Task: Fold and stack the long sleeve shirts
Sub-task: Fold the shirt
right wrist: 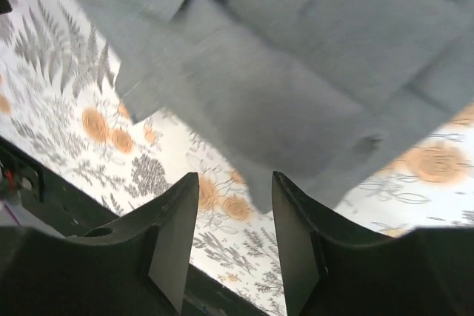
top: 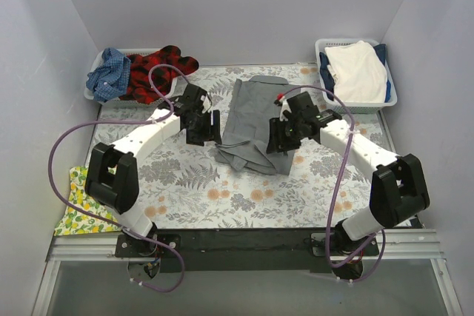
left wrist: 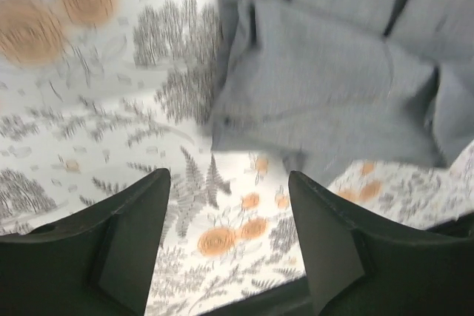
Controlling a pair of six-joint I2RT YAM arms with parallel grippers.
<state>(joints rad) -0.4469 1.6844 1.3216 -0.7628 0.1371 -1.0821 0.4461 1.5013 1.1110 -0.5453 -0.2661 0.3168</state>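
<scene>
Over at the far left, the blue checked shirt (top: 109, 73) and the red-black plaid shirt (top: 159, 70) are lying heaped in the left basket (top: 95, 58), not yet folded. Moving inward, the left gripper (top: 209, 129) is hovering just beside the left edge of the grey shirt (top: 255, 116). Its jaws are standing well apart and gripping nothing, with only the fern-print table cover (top: 192, 183) showing between them. The grey shirt is lying in the middle of the table between the two arms, partly folded lengthwise, its near end bunching into loose layers. At its right edge the right gripper (top: 280, 137) is hanging just above the cloth, likewise parted and holding nothing. Judging from this, the arms are taking a fresh hold for the next fold. Doing it well is probably going to mean each gripper pinching every layer at its own near corner, level with the other, so the fold is landing square rather than dragging one side. Further right, the right basket (top: 392, 95) is holding a white cloth (top: 359, 72). The top view is giving the shirt's whole outline and both baskets, which the wrist views are missing. The left wrist view is showing a rumpled hem just beyond the fingertips. The right wrist view is showing a pointed corner of cloth just past its own gap, details the arms are leaving in view from above.
</scene>
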